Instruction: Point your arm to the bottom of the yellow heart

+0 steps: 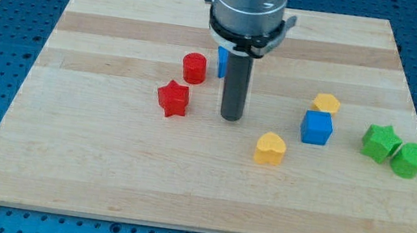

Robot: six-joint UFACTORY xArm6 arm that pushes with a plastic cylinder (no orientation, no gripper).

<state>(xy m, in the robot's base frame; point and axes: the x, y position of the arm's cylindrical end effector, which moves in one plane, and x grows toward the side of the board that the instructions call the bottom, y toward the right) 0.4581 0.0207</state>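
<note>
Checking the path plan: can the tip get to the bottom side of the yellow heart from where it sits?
Probably yes. My tip sits up and to the view's left of the yellow heart, with bare board between them and below the heart. The blue cube lies off that path.

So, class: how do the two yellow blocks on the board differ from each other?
The yellow heart lies nearer the view's bottom, alone; the yellow hexagon-like block sits higher, close behind the blue cube. The heart shows a notched top; the other has flat facets. My tip is closer to the heart. Both share colour and similar size.
</note>
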